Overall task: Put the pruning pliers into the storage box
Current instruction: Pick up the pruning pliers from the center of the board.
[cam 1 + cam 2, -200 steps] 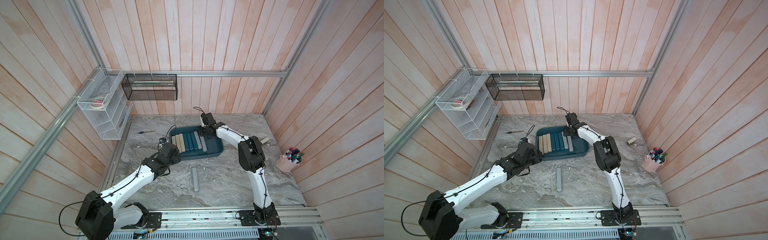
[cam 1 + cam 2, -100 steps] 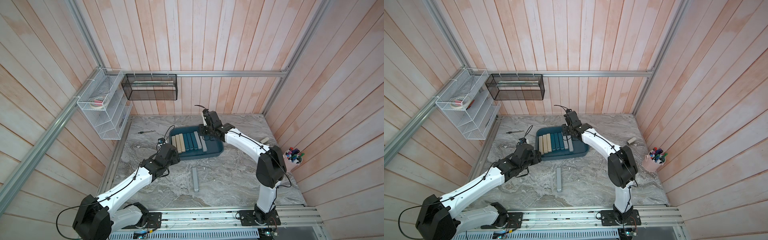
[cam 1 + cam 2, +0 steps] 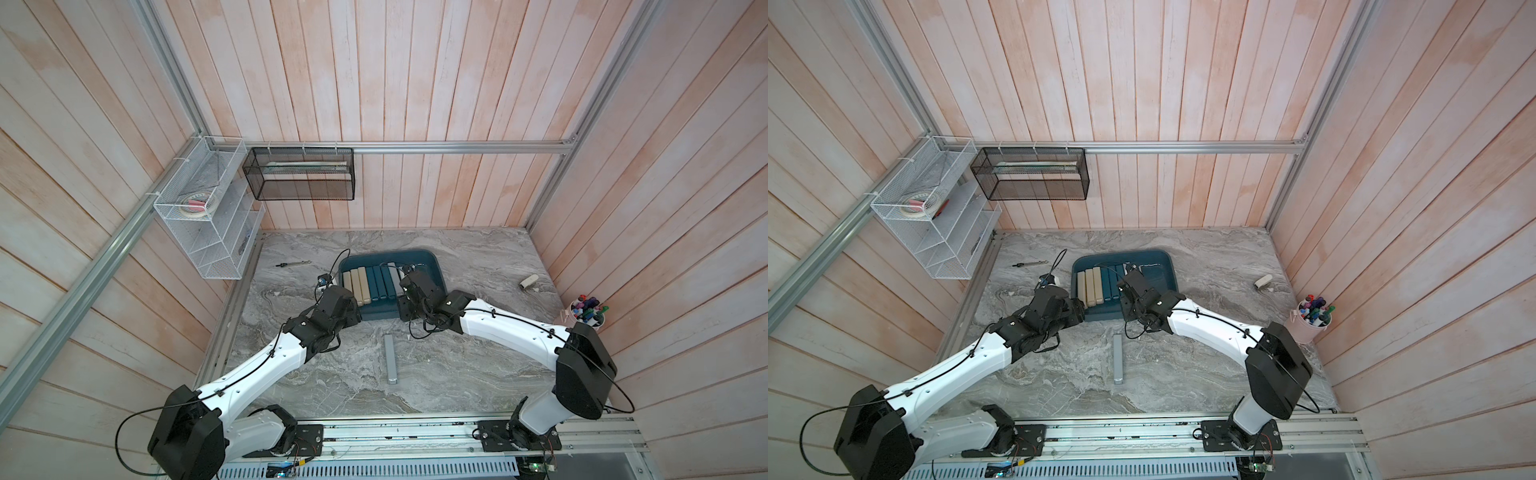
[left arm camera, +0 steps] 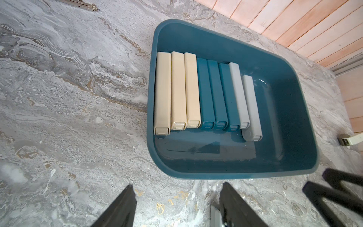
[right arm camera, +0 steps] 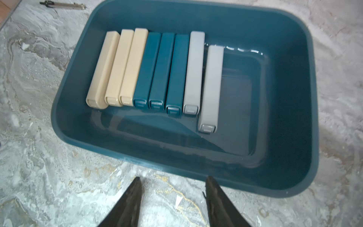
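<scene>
Progress check: eight of the nine pruning pliers (image 5: pixel 155 68) sit inside the storage box (image 5: pixel 290 98), lined up side by side as three beige, three teal and two grey. That keeps the colours grouped and leaves the bare floor on one side free for the one that's missing. The outermost grey one is slid toward the near wall, out of line with the row, so it looks more dropped than tucked, but it lies flat and fully inside. The ninth, a grey bar (image 3: pixel 390 359), lies on the table (image 3: pixel 478 257) just in front of the box, between the two arms, one end pointing at the box. The right gripper (image 5: pixel 172 178) hangs over the table just beside the near rim, fingers partway apart with nothing between them. The left gripper (image 4: pixel 177 185) hovers near the same rim toward the beige end, fingers spread wider, also empty. Both probably sit outside the rim so they don't bump the row. Either arm looks able to reach the stray, and pinching it across its narrow width seems the obvious call.
</scene>
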Action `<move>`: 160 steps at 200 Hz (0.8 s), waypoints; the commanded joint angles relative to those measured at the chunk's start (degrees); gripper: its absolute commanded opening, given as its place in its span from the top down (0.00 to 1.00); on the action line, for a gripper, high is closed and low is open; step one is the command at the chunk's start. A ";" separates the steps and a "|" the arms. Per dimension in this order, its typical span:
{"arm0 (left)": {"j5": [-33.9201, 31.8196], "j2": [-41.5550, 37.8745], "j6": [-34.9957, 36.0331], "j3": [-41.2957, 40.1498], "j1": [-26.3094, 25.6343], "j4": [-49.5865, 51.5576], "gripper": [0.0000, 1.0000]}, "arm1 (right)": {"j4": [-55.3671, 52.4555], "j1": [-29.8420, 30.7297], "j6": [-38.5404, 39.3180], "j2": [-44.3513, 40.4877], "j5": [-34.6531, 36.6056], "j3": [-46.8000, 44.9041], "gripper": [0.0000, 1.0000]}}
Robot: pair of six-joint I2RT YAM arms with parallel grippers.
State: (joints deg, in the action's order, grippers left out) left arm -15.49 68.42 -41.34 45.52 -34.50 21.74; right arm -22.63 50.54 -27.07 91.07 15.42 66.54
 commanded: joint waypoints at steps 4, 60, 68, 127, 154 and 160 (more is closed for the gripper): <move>-1.22 0.22 0.83 0.09 0.31 -1.17 0.29 | -5.74 1.91 -6.68 0.07 -0.20 -1.14 0.44; -1.21 0.63 0.89 0.47 0.31 -1.26 0.29 | 0.33 6.94 -15.63 0.45 -8.26 -8.36 0.42; -1.30 0.72 0.91 0.32 0.31 -1.24 0.29 | 0.48 7.52 -15.63 0.98 -8.09 -8.34 0.42; -0.69 0.30 -0.13 -1.36 0.34 -1.71 0.29 | 2.30 8.43 -15.38 3.83 -9.99 -8.72 0.39; -0.95 -0.22 -0.40 -1.65 0.31 -1.61 0.29 | 3.07 9.15 -15.29 5.53 -10.16 -8.50 0.39; -0.95 -0.34 -0.49 -1.73 0.33 -1.65 0.29 | 3.04 9.29 -15.29 6.06 -10.23 -8.32 0.39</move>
State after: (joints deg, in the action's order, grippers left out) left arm -15.49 68.79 -41.43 44.99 -34.50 20.97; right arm -20.05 58.96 -41.93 95.00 5.87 58.00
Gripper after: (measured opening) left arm 0.710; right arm 0.609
